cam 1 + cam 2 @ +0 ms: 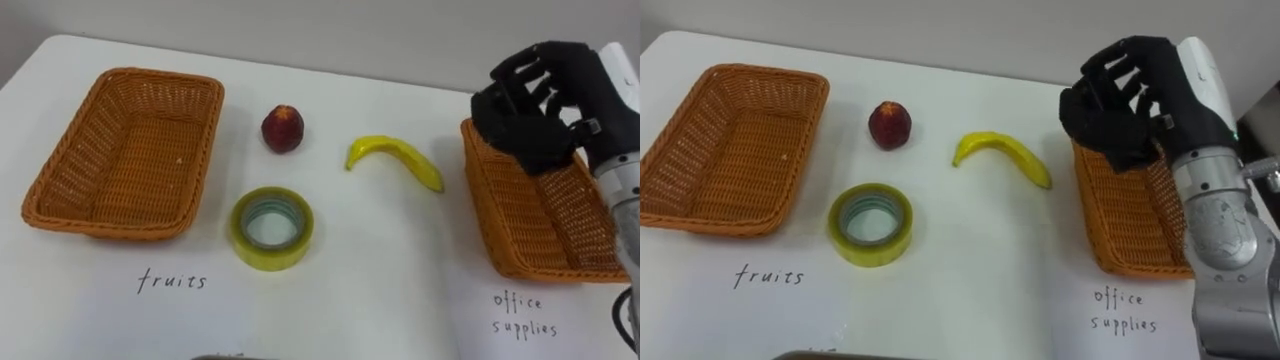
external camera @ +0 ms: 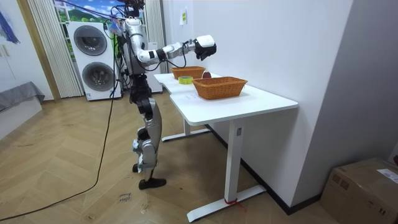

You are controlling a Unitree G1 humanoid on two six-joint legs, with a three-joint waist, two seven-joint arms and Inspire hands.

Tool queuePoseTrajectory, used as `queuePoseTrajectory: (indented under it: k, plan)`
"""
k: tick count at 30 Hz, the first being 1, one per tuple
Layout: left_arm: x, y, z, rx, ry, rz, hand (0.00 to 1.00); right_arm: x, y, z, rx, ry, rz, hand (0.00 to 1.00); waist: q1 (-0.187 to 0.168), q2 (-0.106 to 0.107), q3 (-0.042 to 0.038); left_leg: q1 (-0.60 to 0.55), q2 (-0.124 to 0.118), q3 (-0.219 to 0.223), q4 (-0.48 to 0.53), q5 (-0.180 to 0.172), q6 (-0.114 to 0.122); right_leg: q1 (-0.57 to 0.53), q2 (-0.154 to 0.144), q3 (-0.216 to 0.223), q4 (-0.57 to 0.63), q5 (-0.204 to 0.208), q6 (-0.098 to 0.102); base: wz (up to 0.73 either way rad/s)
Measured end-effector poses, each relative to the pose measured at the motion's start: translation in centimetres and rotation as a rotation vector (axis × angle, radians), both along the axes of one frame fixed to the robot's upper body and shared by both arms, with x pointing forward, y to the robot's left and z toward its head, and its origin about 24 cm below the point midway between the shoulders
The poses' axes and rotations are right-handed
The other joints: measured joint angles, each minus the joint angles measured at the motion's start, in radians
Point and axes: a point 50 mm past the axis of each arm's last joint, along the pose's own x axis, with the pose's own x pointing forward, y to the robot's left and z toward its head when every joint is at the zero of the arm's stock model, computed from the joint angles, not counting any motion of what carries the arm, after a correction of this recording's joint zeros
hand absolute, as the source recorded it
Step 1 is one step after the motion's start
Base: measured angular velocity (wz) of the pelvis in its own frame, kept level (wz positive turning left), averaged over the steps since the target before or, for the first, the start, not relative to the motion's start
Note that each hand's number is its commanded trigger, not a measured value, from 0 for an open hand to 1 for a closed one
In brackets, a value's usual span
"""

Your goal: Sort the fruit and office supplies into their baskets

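A red apple (image 1: pixel 283 129) and a yellow banana (image 1: pixel 400 158) lie on the white table between two wicker baskets. A roll of yellow tape (image 1: pixel 271 228) lies flat nearer the front. The left basket (image 1: pixel 60 160), above the handwritten word "fruits", holds nothing. The right basket (image 1: pixel 530 230), above the words "office supplies", shows no contents in its visible part. My right hand (image 1: pixel 530 110) hovers above that basket's far left corner, its dark fingers spread and loosely bent with nothing in them. The room view shows me standing at the table's long front side with that arm stretched out.
The table (image 2: pixel 249 102) stands against a white wall. Its top runs on below the handwritten labels. Stacked washing machines (image 2: pixel 93 59) stand behind me, and a cardboard box (image 2: pixel 364 190) sits on the floor at the room view's right.
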Motion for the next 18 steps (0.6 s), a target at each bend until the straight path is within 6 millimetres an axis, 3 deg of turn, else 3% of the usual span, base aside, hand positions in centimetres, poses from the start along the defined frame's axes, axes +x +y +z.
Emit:
queuePoseTrajectory:
  k: [6,8,18]
  plan:
    - [-0.5,0.0,0.0,0.000,0.006,0.002,0.00,0.1,-0.7,-1.3,0.021,0.042,-0.035,1.00,-0.011,0.004,-0.0166,0.002,-0.001,0.002,0.003,0.001,0.000,0.002,-0.002,0.000,0.001,0.000,0.000,0.00]
    - [-0.7,0.0,0.0,0.000,0.010,0.003,0.00,0.1,-0.7,-1.3,0.022,0.044,-0.035,1.00,-0.017,0.008,-0.0182,0.003,-0.001,0.003,0.005,0.002,0.000,0.003,-0.002,0.000,0.002,0.000,0.000,0.00]
    - [-1.6,-0.4,-0.2,0.006,0.039,0.015,0.00,-0.8,-1.9,-4.4,0.057,0.164,-0.088,1.00,-0.017,0.019,-0.0073,0.009,-0.002,0.001,-0.002,0.004,-0.001,0.010,-0.002,0.000,0.002,0.001,-0.002,0.00]
